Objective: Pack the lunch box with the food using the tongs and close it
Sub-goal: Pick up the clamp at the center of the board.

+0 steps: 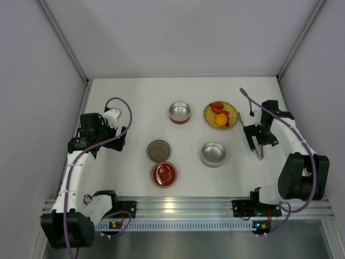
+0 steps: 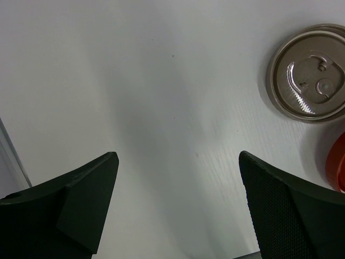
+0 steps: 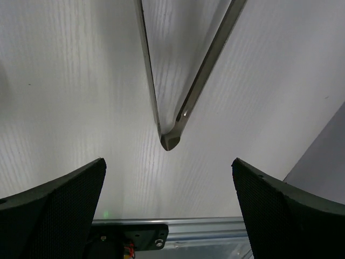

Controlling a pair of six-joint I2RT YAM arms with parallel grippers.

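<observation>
Fetching the tongs (image 3: 180,81) by the right edge of the desk (image 1: 135,97), right hand (image 3: 168,164) and left hand (image 2: 178,156) both released; next, likely lowering astride both prongs and clenching.

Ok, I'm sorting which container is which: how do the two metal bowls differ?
The far bowl has a red band around its base; the near bowl is plain silver. The far bowl sits left of the plate; the near bowl sits on its near side. Both stand upright and look empty.
</observation>
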